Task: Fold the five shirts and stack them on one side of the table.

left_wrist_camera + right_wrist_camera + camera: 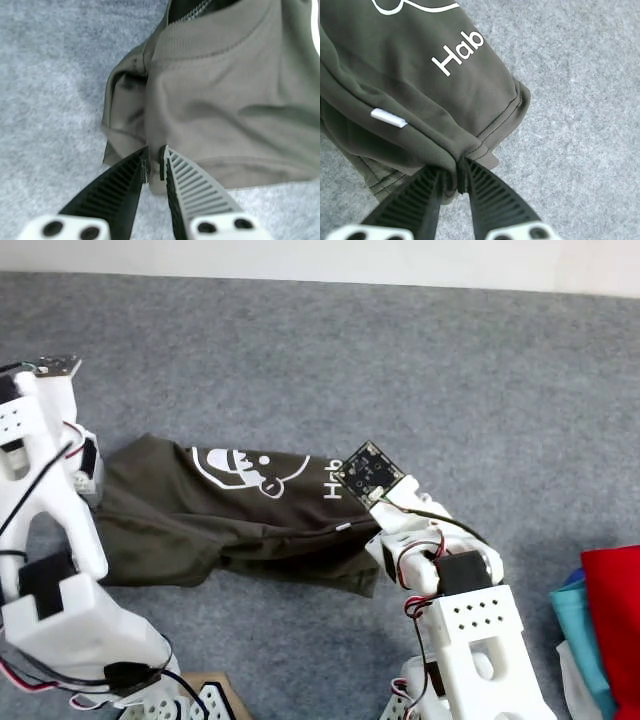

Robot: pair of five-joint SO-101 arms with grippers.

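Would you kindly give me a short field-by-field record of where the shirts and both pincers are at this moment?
surface: grey table cover
shirt in work: olive shirt, lying bunched and partly folded, white print facing up
left pincer: shut on a fold of the olive shirt at its collar end
right pincer: shut on the olive shirt's hem corner
pile at table edge: red shirt on top, teal shirt and white garment peeking out beside it
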